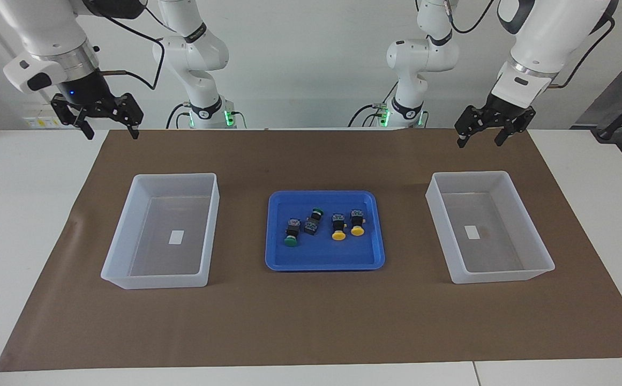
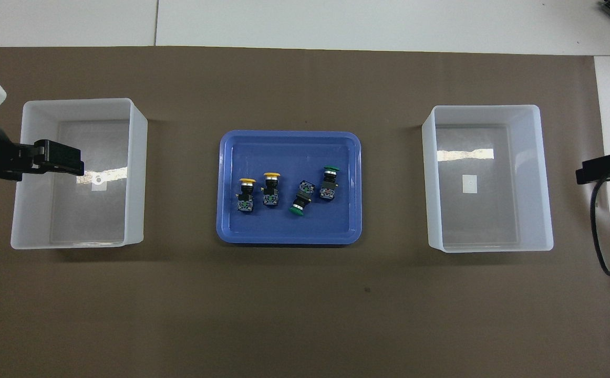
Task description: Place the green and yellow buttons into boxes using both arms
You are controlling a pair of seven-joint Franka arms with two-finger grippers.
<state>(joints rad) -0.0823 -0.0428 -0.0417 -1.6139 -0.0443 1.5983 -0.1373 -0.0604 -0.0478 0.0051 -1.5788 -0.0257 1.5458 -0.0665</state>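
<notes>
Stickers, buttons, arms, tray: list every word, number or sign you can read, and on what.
None can be read.
Sticker in the box at the left arm's end: looks blank.
Sticker in the box at the right arm's end: looks blank.
Green and yellow buttons in the blue tray: marks too small.

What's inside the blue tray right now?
Four push-buttons lie inside the blue tray: two yellow buttons and two green buttons. Nothing covers them; only their undersides are hidden.

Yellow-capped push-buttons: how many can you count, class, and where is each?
2, both in the blue tray, side by side toward the left arm's end: one yellow button next to the green ones, the other yellow button outermost. None appears hidden.
</notes>
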